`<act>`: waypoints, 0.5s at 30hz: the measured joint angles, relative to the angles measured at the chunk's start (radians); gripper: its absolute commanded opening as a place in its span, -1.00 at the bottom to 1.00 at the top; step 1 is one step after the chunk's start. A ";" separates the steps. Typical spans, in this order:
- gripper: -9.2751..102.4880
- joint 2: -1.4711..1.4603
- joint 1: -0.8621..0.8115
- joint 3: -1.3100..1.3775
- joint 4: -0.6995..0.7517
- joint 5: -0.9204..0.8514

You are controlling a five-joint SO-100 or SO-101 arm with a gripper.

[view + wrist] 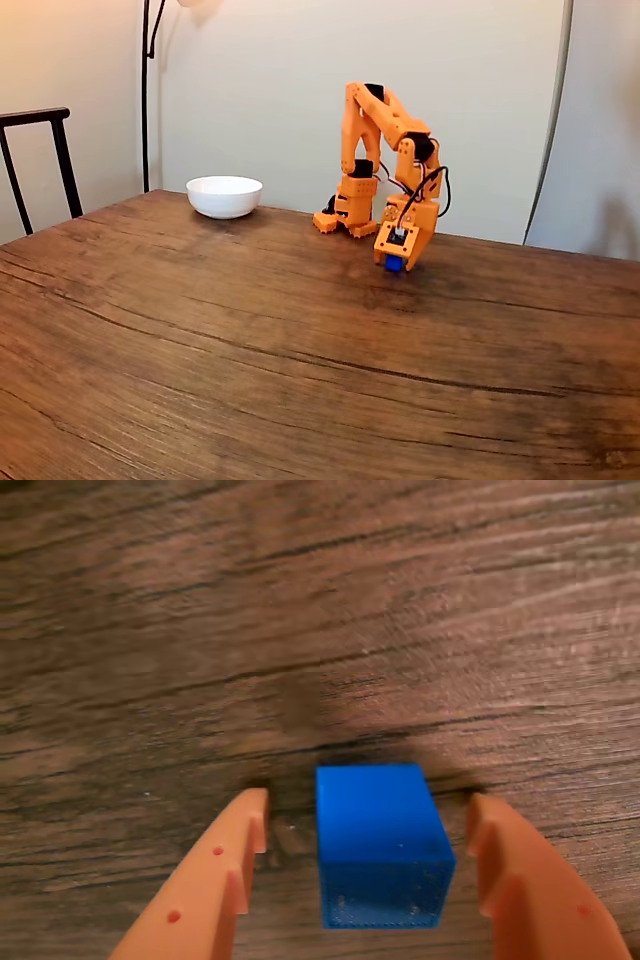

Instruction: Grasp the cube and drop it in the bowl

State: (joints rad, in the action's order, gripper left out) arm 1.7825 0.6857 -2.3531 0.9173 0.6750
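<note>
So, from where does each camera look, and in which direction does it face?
Wrist view: it rides on the arm and looks down at the wooden table; the two orange fingers of the open claw stand on either side of the blue cube, not touching it.
Fixed view: it stands across the table and faces the wall; it shows the whole orange arm bent down, with the white bowl to its left.
Shared: the cube, the claw and the table.
</note>
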 measured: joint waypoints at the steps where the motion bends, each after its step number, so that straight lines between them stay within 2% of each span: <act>1: -0.49 0.002 -0.002 -0.003 0.000 0.000; 7: -0.67 0.006 -0.011 -0.003 0.000 0.002; 15: -0.69 0.006 -0.012 -0.006 -0.002 0.003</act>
State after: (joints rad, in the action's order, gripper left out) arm 1.7886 0.6734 -2.3593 0.9158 0.6780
